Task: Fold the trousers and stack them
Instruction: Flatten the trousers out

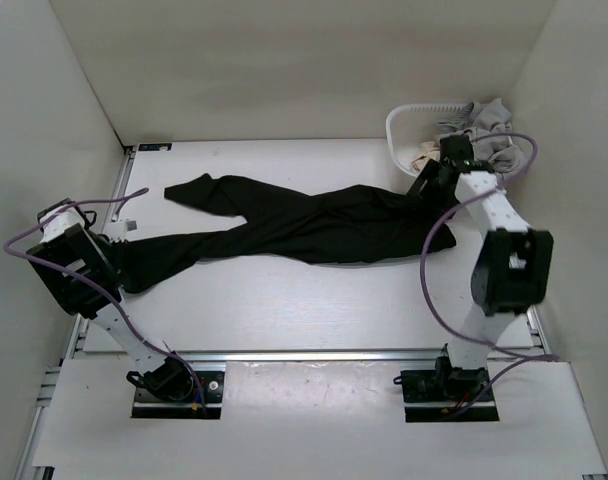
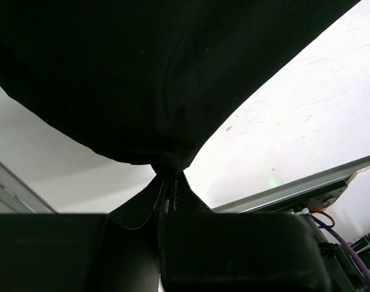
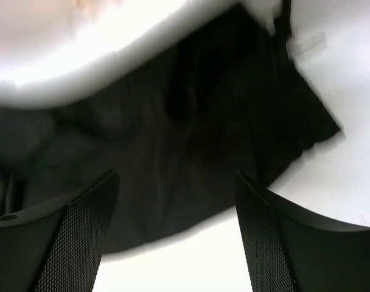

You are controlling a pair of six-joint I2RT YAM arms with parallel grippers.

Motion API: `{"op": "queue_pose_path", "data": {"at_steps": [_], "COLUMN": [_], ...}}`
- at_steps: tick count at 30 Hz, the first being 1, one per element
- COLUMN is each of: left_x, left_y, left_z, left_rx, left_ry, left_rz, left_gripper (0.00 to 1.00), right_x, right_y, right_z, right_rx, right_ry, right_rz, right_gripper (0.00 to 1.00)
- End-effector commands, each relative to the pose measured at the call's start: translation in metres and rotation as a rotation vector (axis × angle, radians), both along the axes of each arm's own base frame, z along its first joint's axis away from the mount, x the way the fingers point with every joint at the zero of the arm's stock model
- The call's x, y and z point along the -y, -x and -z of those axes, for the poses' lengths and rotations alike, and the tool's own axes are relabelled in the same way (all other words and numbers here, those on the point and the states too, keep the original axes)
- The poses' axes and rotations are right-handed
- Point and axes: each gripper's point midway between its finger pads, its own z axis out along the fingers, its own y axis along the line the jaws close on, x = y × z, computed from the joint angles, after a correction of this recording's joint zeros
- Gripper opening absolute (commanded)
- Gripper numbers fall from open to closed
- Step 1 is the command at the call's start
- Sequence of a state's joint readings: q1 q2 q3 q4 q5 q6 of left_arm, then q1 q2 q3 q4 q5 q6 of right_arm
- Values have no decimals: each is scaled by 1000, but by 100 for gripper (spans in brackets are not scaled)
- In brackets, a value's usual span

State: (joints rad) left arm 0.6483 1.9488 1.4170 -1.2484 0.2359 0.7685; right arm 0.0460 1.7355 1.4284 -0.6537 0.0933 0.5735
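We see a white worktop (image 1: 314, 310) boxed in by plain white walls (image 1: 284, 60) on three sides, evenly lit, a metal rail (image 1: 314, 353) along its near edge.

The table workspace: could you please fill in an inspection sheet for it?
Surface: white table.
Job's things: black trousers lie unfolded across it.
Clutter: white basket at far right with grey garments and beige cloth.
Grippers: left gripper shut on the trousers; right gripper open over them.
Cables: purple cables loop off both arms.
Surroundings: white walls on three sides.
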Motion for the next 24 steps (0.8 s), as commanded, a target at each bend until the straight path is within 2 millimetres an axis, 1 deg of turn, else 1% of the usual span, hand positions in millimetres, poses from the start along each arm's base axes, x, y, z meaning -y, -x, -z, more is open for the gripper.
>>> {"op": "queue_pose_path", "data": {"at_steps": [1,2,4,5,7,8,9,10,12,13,14,15,16,17,19,20,22,23,24], "left_x": [-3,-5,-4,-7,-11,-11,-13,-12,-15,-15,-17,-17,-17,-17,-14,-14,-12,-12,-14], "left_y": [-6,-5,-4,-5,-2,-2,-1,0,2,2,4,4,4,4,5,5,5,5,2], "left_z": [-1,-1,1,0,0,0,0,3,3,3,3,3,3,3,7,7,10,10,8], "left_rx": [41,38,30,32,25,25,17,10,9,9,9,9,9,9,-1,-1,-1,-2,6], "left_ry": [-8,-8,-2,-14,-23,-23,-34,-28,-28,-28,-28,-28,-28,-28,-9,-9,5,5,-1], "left_rz": [-23,-41,-41,-40,-47,-47,-45,-45,-58,-58,-67,-67,-67,-67,-68,-68,-70,-70,-70], "left_gripper": [14,14,14,14,14,14,14,14,14,14,14,14,14,14,14,14,14,14,14], "right_x": [4,5,1,3,2,0,2,2,-7,-6,-8,-4,-1,1,5,9,11,10,10], "right_y": [-57,-65,-77,-83,-91,-92,-91,-90,-80,-71,-64,-58,-46,-44,-39,-37,-36,-41,-44], "right_z": [-21,-6,-8,0,7,17,19,20,24,32,27,28,37,32,41,41,53,54,53], "right_rx": [85,55,70,72,83,60,46,38,27,9,9,4,-26,-4,-18,-25,-51,-42,-38], "right_ry": [66,95,99,102,86,73,78,75,77,81,94,109,117,125,138,160,177,175,169], "right_rz": [78,84,92,121,143,169,186,194,174,173,180,188,202,211,225,235,238,239,247], "right_gripper": [80,80,81,81,81,81,81,81,81,81,81,81,80,80,77,71,61,48,42]}}
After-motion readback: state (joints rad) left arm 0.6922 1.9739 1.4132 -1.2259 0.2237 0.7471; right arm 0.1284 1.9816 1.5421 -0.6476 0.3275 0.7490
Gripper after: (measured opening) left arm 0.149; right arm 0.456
